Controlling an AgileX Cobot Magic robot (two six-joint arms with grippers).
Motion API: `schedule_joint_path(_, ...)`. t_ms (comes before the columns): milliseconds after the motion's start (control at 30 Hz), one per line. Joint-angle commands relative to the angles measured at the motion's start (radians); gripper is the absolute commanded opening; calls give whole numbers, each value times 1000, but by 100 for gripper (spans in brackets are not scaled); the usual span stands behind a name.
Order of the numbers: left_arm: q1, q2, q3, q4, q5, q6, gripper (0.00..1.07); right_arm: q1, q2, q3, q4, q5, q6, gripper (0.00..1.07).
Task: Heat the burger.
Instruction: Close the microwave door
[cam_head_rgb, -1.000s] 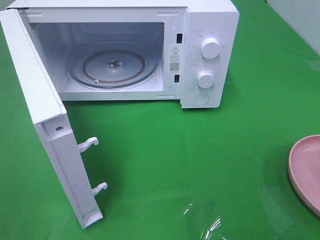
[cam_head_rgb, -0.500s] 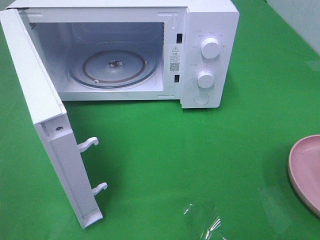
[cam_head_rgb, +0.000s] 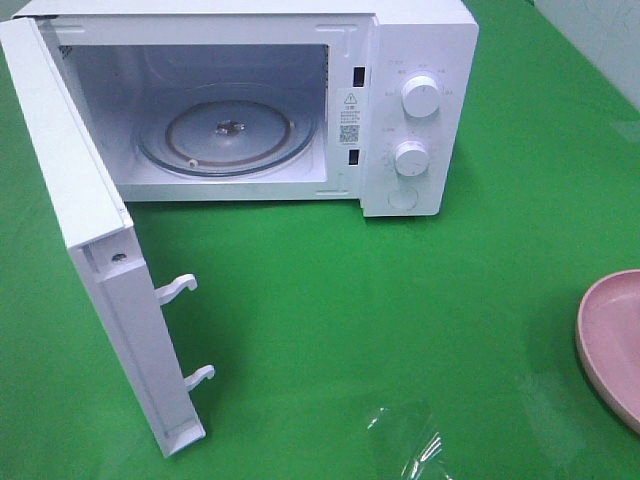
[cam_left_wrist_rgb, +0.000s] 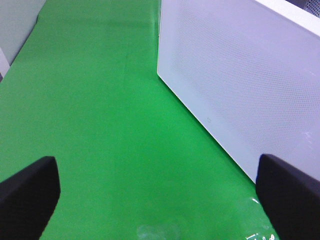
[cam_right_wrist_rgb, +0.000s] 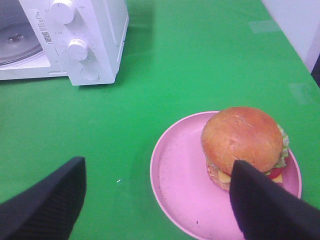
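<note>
I see the green table (cam_head_rgb: 400, 300) carrying a white microwave (cam_head_rgb: 415, 60) at upper left, door open, and a pink plate (cam_head_rgb: 610, 340) at the right edge.

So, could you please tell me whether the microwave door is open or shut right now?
Open. The microwave door stands swung wide, its latch hooks exposed, and the glass turntable inside the empty cavity is in plain view.

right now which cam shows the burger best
The right wrist view: the burger sits in full on the pink plate, bun, lettuce and cheese visible, no gripper finger covering its near edge. The exterior high view catches only the plate's rim, no burger. The left wrist view shows none of it.
</note>
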Motion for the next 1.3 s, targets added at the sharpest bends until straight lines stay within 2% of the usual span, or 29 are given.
schedule_joint_path(33,-5,-16,-8,4,-17,-8,98,-9,-25,3,5,-11,-11,76)
schedule_joint_path(133,-5,-15,-25,7,-37,-8,94,-9,-25,3,5,-11,-11,76)
schedule_joint_path(167,-5,-2,-41,13,-62,-9,86,-9,-25,3,5,-11,-11,76)
schedule_joint_path(200,-5,-2,-41,13,-62,-9,86,-9,-25,3,5,-11,-11,76)
schedule_joint_path(233,-5,23,-46,25,-88,-9,74,-9,-25,3,5,-11,-11,76)
schedule_joint_path(267,-5,23,-46,25,-88,-9,74,-9,-25,3,5,-11,-11,76)
schedule_joint_path(300,-5,38,-46,26,-107,-9,66,-9,-25,3,4,-11,-11,76)
schedule_joint_path(333,-5,69,-46,25,-136,-9,50,-9,-25,3,4,-11,-11,76)
schedule_joint_path(367,-5,69,-46,25,-136,-9,50,-9,-25,3,4,-11,-11,76)
schedule_joint_path(400,-5,110,-46,27,-175,-7,36,-9,-25,3,4,-11,-11,76)
schedule_joint_path(433,-5,110,-46,27,-175,-7,36,-9,-25,3,4,-11,-11,76)
schedule_joint_path(467,-5,151,-41,30,-236,-6,22,-9,-25,3,4,-11,-11,76)
schedule_joint_path(500,-5,175,-41,30,-264,-6,15,-9,-25,3,4,-11,-11,76)
schedule_joint_path(533,-5,175,-41,30,-264,-6,15,-9,-25,3,4,-11,-11,76)
schedule_joint_path(567,-5,222,-41,30,-316,-6,4,-9,-25,3,4,-11,-11,76)
schedule_joint_path(633,-5,275,-41,30,-364,-6,0,-9,-25,3,4,-11,-11,76)
schedule_joint_path(900,-5,433,-20,30,-567,-6,0,-9,-25,3,4,-11,-11,76)
schedule_joint_path(933,-5,468,14,26,-656,-6,0,-9,-25,3,4,-11,-11,76)
schedule_joint_path(1067,-5,511,74,14,-784,-6,0,-9,-25,3,4,-11,-11,76)
schedule_joint_path(1100,-5,537,117,0,-865,-6,0,-9,-25,3,4,-11,-11,76)
schedule_joint_path(1300,-5,600,203,-9,-1048,-6,0,-9,-25,3,4,-11,-11,76)
